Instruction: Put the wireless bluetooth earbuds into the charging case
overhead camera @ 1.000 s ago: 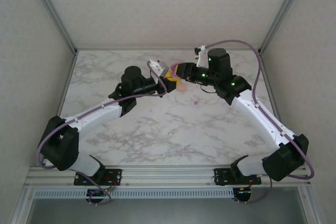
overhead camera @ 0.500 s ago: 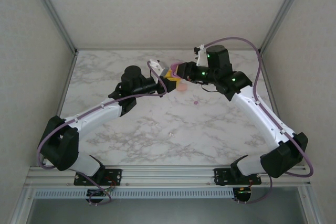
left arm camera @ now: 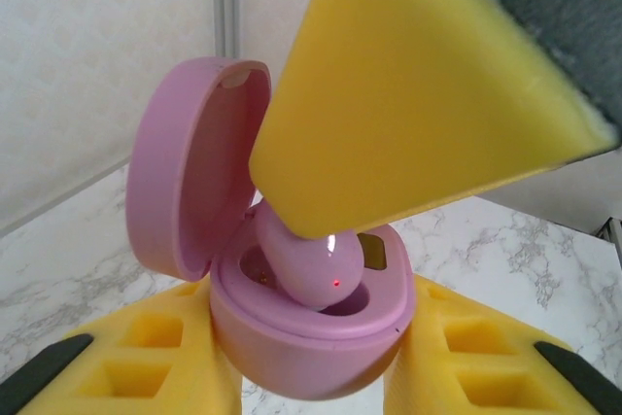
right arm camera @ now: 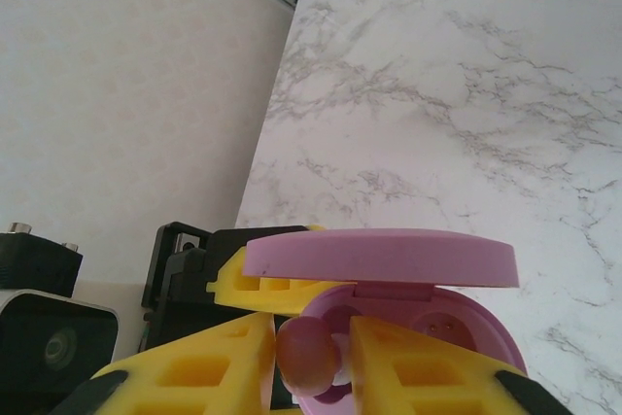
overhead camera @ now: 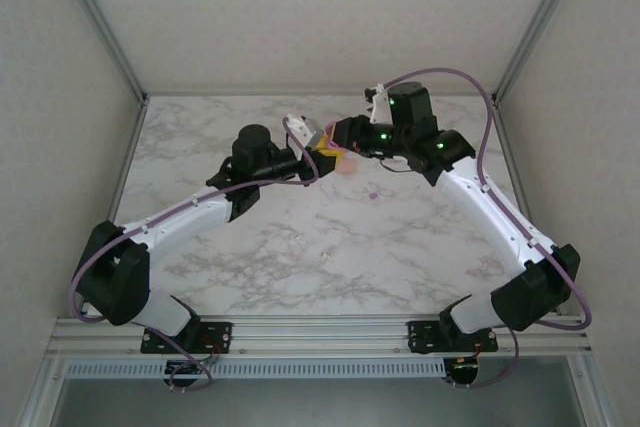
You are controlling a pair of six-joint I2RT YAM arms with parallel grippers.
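Note:
My left gripper (left arm camera: 311, 376) is shut on the base of a purple charging case (left arm camera: 311, 337), one yellow finger (left arm camera: 126, 371) on each side. Its lid (left arm camera: 185, 172) stands open. A purple earbud (left arm camera: 311, 264) sits partly in one socket with a small red light on it. My right gripper (right arm camera: 311, 357) is part open around that earbud (right arm camera: 306, 352), right over the case (right arm camera: 466, 323) and under the lid (right arm camera: 379, 258). One right finger (left arm camera: 418, 94) covers the earbud's top. In the top view both grippers (overhead camera: 330, 145) meet above the far middle of the table.
A pale peach rounded thing (overhead camera: 346, 169) lies on the marble table (overhead camera: 250, 267) just below the grippers. A tiny purple earbud (overhead camera: 373, 194) lies a little to its right. Metal frame posts and walls enclose the table at the back and sides.
The right arm's elbow and wrist have shifted slightly up and left. Both grippers stay together at the case. The left arm has not moved.

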